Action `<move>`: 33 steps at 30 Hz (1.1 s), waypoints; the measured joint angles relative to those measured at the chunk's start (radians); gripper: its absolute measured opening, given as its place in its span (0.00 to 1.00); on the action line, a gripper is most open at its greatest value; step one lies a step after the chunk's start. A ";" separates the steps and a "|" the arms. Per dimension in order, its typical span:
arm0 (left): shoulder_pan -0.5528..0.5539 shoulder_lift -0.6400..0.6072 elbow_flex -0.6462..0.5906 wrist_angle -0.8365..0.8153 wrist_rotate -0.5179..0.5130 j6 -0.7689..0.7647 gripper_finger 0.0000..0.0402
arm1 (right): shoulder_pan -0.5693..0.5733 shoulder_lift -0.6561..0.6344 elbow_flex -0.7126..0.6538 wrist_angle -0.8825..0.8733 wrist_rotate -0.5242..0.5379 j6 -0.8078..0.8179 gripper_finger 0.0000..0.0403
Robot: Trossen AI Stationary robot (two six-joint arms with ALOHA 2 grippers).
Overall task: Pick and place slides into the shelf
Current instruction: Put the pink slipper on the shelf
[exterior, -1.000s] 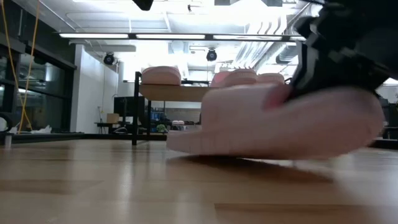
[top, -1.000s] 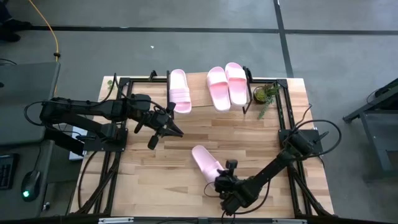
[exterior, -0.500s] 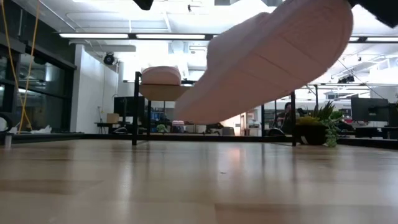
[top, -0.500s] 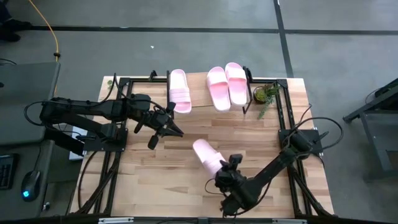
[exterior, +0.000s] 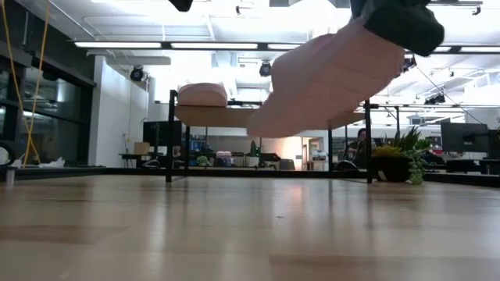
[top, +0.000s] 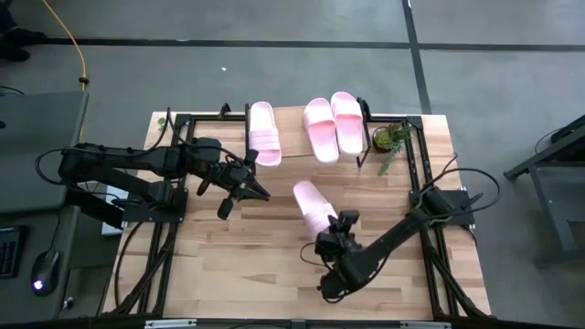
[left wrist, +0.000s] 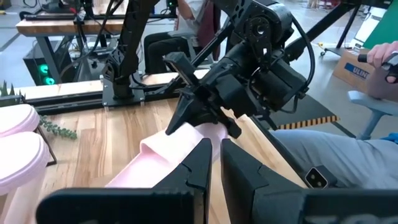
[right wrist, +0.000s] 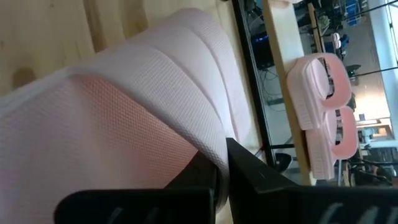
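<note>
Right claw (top: 335, 239) is clamped shut on the toe end of a pale pink rubber slide sandal (top: 311, 205), gripping the thin edge so the heel points toward the light-wood shelf board on black metal legs (top: 292, 137). Low view shows the sandal off the wooden worktop (top: 238, 265), tilted, sole facing down: lifted clear so it can pass over the shelf edge, likely. Three matching pink slides already sit on the shelf: one (top: 263, 132) at its left part, a pair (top: 333, 125) side by side to the right, with a gap between that probably takes the fourth. Left claw (top: 239, 185) hovers mid-worktop near the shelf's left front, fingers nearly together, holding nothing. Small potted plant (top: 391, 137) stands at the shelf's right end; contact with it hard to judge.
</note>
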 joint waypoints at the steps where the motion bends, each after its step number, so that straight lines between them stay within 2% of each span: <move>1: 0.000 0.000 0.000 0.006 0.000 0.000 0.06 | -0.005 -0.006 0.000 0.000 0.004 -0.003 0.00; 6: 0.000 0.000 0.000 0.019 0.000 0.000 0.06 | -0.027 -0.044 0.000 0.000 0.017 -0.039 0.00; 18: 0.000 -0.003 0.000 0.021 -0.021 0.020 0.06 | -0.072 -0.192 0.000 -0.001 0.132 -0.134 0.00; 28: 0.000 -0.008 0.000 0.018 -0.027 0.019 0.06 | -0.233 -0.209 0.000 0.008 0.177 -0.295 0.00; 33: 0.000 -0.037 0.001 0.006 -0.066 0.025 0.06 | -0.312 -0.209 0.000 0.035 0.210 -0.378 0.00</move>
